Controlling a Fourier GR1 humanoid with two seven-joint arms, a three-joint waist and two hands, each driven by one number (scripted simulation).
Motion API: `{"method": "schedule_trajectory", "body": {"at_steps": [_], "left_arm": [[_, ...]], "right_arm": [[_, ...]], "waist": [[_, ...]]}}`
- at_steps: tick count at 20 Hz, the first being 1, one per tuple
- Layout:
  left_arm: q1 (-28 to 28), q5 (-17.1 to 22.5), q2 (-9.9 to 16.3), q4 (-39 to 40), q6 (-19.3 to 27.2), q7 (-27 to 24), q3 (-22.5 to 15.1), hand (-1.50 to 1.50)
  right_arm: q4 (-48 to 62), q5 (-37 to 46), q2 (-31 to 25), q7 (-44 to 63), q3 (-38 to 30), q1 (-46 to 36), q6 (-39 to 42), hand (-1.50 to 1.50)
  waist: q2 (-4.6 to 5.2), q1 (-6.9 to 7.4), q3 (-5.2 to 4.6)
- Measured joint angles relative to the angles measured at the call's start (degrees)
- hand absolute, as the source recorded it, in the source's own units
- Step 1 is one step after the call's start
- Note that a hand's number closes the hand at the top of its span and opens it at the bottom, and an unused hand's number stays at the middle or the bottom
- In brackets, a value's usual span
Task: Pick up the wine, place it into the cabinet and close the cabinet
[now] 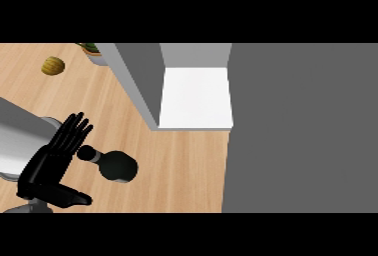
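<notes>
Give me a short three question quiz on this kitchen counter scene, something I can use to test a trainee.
1. True or false: the left hand has its fingers curled round the wine bottle.
2. Which state is the cabinet in? A) shut B) open, with a bare white shelf showing C) open, with the bottle inside
3. Fill in: the small round yellow-brown thing lies on the wooden counter at the view's upper ____.

Key
1. False: its fingers are straight, beside the bottle's neck.
2. B
3. left
</notes>
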Motion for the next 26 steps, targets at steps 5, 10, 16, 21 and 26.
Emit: {"method": "schedule_trajectory", "body": {"at_steps": [5, 10, 16, 21, 26], "left_arm": [[-1.22, -3.32, 1.16, 7.65, -1.98, -6.46, 0.39, -1.5], [-3.33, -4.85, 0.83, 12.61, -1.92, -8.07, -0.13, -1.5], [-7.36, -8.9, 0.81, 23.44, -1.58, -15.07, -0.83, -1.5], [-10.72, -12.21, 0.66, 31.68, 0.03, -20.08, -1.76, -1.5], [-14.33, -14.05, 0.87, 40.15, 1.68, -24.26, -2.0, -1.5]], "right_arm": [[-0.03, 0.33, -0.02, 0.04, -0.6, -0.42, 0.03, -1.5], [-0.14, 0.01, -0.16, 1.26, -0.87, -1.09, -0.01, -1.5], [0.46, -0.75, 0.15, -1.18, -1.57, 0.64, 1.44, -1.5], [0.69, -0.63, -0.01, -2.11, -2.11, 0.77, 2.06, -1.5], [0.15, -0.71, -0.43, 0.48, -2.43, -0.73, 1.27, -1.5]], "waist": [[0.01, -0.04, -0.01], [0.01, -0.06, -0.01], [0.03, -0.17, -0.01], [0.06, -0.25, -0.02], [0.07, -0.29, -0.03]]}}
